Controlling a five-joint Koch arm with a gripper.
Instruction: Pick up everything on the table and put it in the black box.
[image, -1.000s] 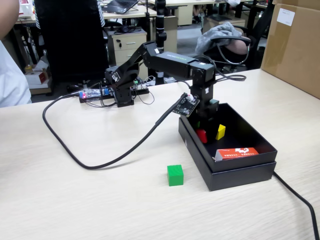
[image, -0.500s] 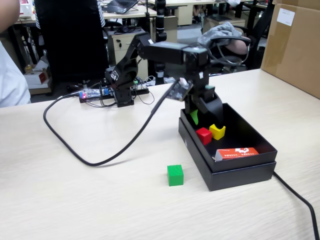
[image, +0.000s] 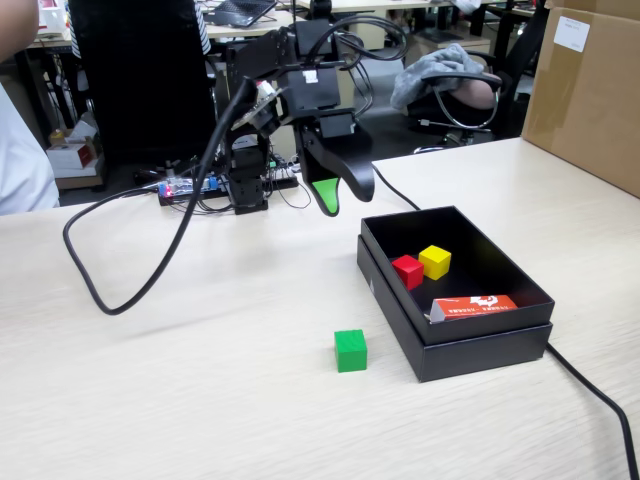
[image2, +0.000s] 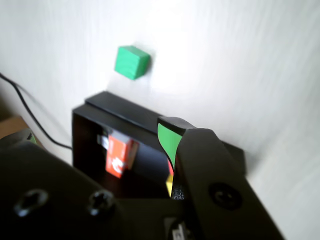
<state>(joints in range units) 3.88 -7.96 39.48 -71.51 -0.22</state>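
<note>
With the red cube (image: 407, 271) and yellow cube (image: 435, 261) already in the black box (image: 455, 345), the claw (image: 335, 195), whose opening I cannot tell, should go down over the green cube (image: 351, 350) on the tabletop (image: 180, 400), just beside the box.

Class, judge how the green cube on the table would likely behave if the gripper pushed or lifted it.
The green cube looks rigid with sharp edges, so it probably keeps its shape when squeezed. Resting flat on the table, it should slide rather than roll. Its small size suggests it is light.
</note>
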